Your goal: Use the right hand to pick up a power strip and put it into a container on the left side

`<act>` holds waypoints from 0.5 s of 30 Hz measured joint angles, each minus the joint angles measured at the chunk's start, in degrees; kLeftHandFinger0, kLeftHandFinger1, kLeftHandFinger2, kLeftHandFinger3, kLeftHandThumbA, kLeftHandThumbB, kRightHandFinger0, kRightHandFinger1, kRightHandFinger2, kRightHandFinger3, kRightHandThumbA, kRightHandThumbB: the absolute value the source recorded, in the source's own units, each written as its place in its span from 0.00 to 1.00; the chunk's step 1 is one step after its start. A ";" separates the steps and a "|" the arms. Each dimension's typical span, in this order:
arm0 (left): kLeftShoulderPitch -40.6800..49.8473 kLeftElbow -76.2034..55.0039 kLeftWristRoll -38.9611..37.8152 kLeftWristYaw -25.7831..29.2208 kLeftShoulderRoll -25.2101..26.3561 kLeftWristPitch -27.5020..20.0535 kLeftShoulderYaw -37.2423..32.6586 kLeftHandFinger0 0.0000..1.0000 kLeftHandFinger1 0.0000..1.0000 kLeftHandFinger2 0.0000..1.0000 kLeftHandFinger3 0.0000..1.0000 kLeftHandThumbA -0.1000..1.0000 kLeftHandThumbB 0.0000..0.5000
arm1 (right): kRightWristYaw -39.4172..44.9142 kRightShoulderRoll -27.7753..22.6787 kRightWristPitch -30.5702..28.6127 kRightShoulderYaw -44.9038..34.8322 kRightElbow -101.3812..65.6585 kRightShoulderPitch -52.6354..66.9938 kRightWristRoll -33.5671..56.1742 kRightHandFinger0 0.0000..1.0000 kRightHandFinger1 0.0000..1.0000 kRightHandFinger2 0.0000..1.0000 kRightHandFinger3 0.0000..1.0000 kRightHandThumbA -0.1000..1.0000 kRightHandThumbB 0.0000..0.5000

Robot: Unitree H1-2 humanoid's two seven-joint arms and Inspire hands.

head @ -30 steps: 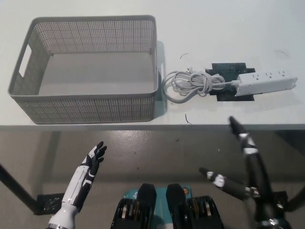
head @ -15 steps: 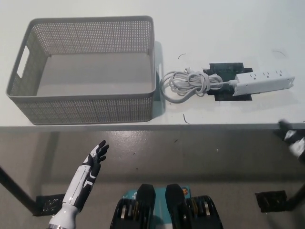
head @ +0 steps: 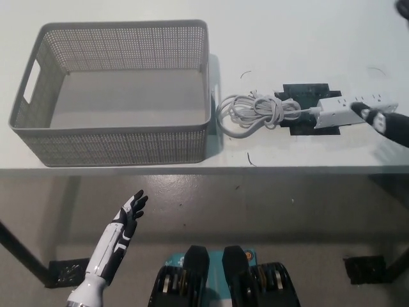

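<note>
No readable writing on power strip (head: pixel 348 109), basket (head: pixel 115 146).

White power strip (head: pixel 348 108) (cord coiled) flat on table, right of empty grey mesh container (head: pixel 115 137).

Right robot hand (head: pixel 383 121) cut by frame edge

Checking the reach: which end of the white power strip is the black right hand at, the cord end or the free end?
The free end. The right hand overlaps the power strip at its far right tip; the coiled cord leaves the opposite end, toward the basket.
</note>
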 measured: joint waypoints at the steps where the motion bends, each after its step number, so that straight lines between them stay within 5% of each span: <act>1: 0.00 0.00 0.00 0.00 0.00 0.00 -0.01 1.00 1.00 1.00 1.00 1.00 0.52 | 0.24 -0.01 0.40 0.59 0.96 -0.75 -0.90 1.00 1.00 1.00 1.00 1.00 0.69; 15: -0.03 -0.15 0.19 -0.02 0.46 -0.36 -0.19 1.00 1.00 1.00 1.00 1.00 0.53 | 5.76 -0.74 9.11 11.38 18.57 -13.36 -16.23 1.00 1.00 1.00 1.00 1.00 0.74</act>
